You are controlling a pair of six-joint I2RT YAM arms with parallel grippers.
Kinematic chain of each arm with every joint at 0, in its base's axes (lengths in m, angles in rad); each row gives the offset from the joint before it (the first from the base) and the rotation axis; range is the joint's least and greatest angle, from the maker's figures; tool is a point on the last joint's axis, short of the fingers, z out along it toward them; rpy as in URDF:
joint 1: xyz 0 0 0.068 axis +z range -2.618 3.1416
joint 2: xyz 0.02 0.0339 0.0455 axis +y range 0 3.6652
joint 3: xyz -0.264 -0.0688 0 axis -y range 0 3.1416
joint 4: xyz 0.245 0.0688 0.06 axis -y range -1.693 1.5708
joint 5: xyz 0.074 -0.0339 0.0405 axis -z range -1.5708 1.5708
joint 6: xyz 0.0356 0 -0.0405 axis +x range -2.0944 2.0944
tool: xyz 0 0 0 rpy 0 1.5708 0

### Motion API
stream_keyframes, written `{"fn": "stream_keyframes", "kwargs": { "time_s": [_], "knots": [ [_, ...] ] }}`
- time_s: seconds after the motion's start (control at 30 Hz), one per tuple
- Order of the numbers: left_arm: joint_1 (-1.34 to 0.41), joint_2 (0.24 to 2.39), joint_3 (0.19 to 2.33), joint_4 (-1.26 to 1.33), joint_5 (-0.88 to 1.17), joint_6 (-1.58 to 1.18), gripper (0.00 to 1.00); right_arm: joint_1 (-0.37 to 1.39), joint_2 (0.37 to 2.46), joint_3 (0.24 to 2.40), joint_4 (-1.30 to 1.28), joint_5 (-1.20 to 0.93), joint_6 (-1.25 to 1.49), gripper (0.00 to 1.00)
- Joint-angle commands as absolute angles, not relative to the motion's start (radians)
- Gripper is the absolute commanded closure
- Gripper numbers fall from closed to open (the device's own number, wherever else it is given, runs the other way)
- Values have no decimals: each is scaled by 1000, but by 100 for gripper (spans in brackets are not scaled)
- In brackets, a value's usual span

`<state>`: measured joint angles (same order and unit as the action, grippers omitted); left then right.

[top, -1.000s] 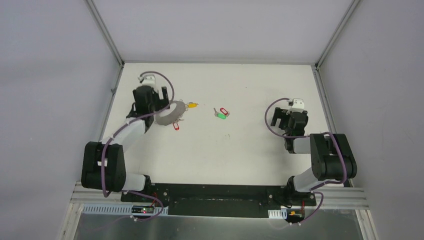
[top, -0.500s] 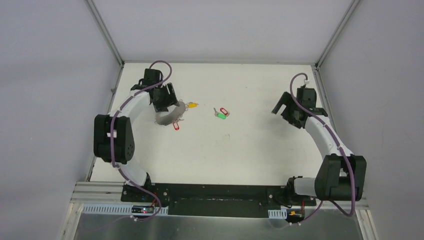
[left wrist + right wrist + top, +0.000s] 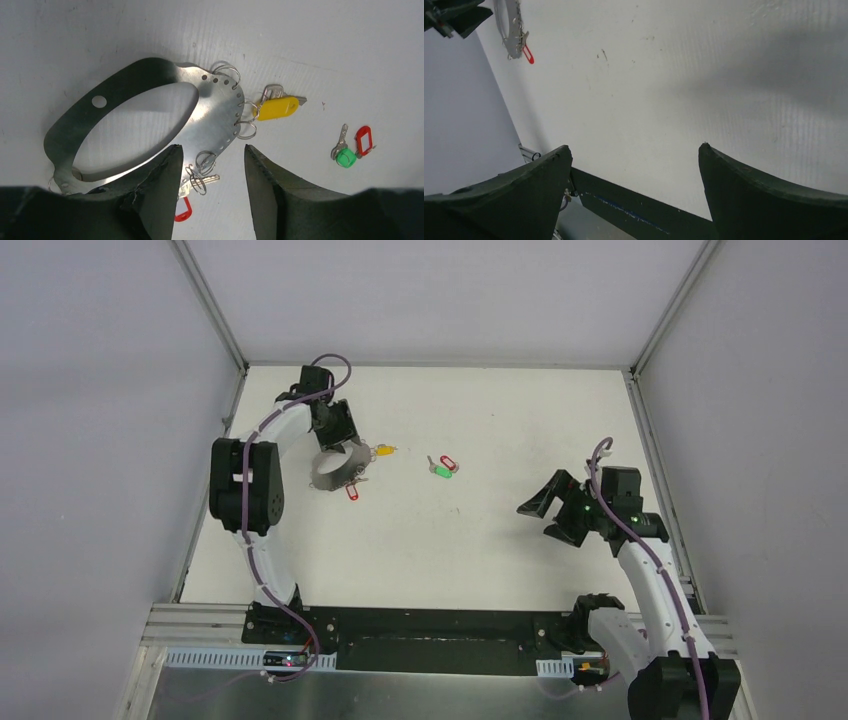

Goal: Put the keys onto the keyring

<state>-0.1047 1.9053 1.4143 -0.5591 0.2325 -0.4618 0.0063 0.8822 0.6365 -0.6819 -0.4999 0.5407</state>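
The keyring (image 3: 215,115) is a wide flat grey metal hoop with small split rings along its edge, lying at the table's back left (image 3: 335,472). A yellow-tagged key (image 3: 277,107) rests beside it. To its right lie a red-tagged key (image 3: 363,140) and a green-tagged key (image 3: 345,157). My left gripper (image 3: 212,150) hovers over the hoop's far rim, its jaws apart, with a small silver key (image 3: 207,179) and split rings in the gap. A red tag (image 3: 183,210) peeks out by the left finger. My right gripper (image 3: 545,512) is open and empty, far to the right.
In the right wrist view the black base bar (image 3: 639,210) runs along the table's near edge. An aluminium frame post (image 3: 205,300) and grey walls close in the table on three sides.
My left gripper has moved back over the keyring and its jaws have narrowed. My right arm has swung from the back right towards the near edge, now pointing left.
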Motion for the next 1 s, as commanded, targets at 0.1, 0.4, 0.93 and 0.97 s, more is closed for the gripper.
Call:
{"fn": "stream_keyframes", "kwargs": {
  "time_s": [0.1, 0.4, 0.93, 0.97],
  "knots": [
    [-100, 2008, 1494, -551, 202, -438, 50, 2, 856, 667, -762, -639, 482, 0],
    [-98, 2030, 1481, -552, 230, -411, 44, 2, 864, 684, -769, -715, 445, 0],
    [-125, 1875, 1181, -548, 407, -501, 46, 2, 911, 720, -747, -777, 431, 0],
    [-134, 1863, 1157, -545, 411, -512, 46, 2, 917, 724, -744, -779, 431, 0]
  ]
}}
